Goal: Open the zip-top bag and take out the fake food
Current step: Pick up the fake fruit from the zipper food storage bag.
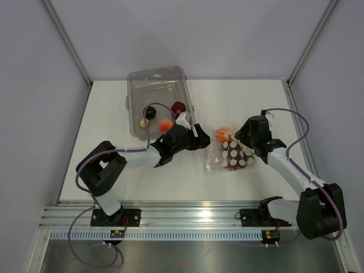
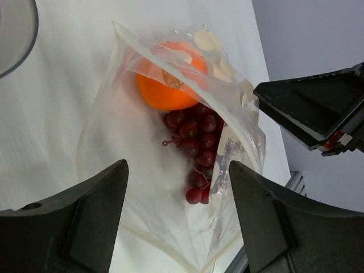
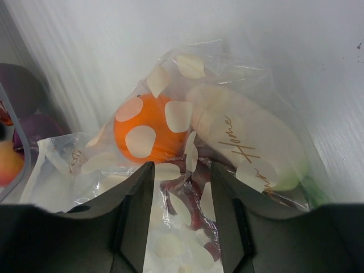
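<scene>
The zip-top bag [image 1: 230, 152], clear with white dots, lies on the table between my two grippers. Through its film the right wrist view shows an orange [image 3: 147, 129], a pale white-green piece [image 3: 250, 142] and dark red grapes [image 3: 196, 224]. In the left wrist view the bag [image 2: 131, 142] gapes towards me, with the orange [image 2: 166, 88] and the grapes [image 2: 196, 148] inside. My left gripper [image 2: 176, 213] is open and empty just short of the bag's mouth [image 1: 203, 140]. My right gripper [image 3: 181, 219] stands over the bag's far side [image 1: 239, 138], jaws parted with nothing between them.
A rigid clear bin [image 1: 136, 85] stands at the back left of the table, holding a dark red piece [image 1: 178, 107], a dark purple one [image 1: 150, 112], a peach one [image 1: 165, 124] and a small beige one [image 1: 142, 122]. Grey walls enclose the table.
</scene>
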Motion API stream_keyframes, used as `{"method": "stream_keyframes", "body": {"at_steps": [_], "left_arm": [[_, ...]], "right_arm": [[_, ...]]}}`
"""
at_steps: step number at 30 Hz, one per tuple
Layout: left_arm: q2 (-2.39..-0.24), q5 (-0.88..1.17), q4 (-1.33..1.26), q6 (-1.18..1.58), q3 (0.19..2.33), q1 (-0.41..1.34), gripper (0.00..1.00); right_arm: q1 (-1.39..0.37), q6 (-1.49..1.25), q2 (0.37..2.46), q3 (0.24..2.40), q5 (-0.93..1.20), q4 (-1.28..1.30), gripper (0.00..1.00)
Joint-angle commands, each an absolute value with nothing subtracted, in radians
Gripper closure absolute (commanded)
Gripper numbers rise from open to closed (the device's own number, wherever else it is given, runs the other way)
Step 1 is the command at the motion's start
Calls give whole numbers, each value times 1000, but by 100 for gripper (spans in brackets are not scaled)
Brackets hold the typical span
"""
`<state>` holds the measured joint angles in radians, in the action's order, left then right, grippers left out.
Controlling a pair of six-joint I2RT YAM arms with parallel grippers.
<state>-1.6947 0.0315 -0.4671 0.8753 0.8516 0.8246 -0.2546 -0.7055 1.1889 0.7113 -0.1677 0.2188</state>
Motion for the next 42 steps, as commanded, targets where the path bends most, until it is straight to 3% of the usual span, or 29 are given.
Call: {"method": "stream_keyframes", "body": {"at_steps": [1, 21, 42], "left_arm": [[-1717, 55, -551, 945, 859, 830, 26], [-1861, 55, -658, 1222, 870, 873, 29], [-1919, -123, -486, 1109, 1028, 873, 24]], "right_arm": [[-262, -701, 1186, 784, -204, 219, 49], [-261, -611, 1552, 1035, -146, 155, 50], [-261, -563, 1740, 1103, -5, 127, 51]]}}
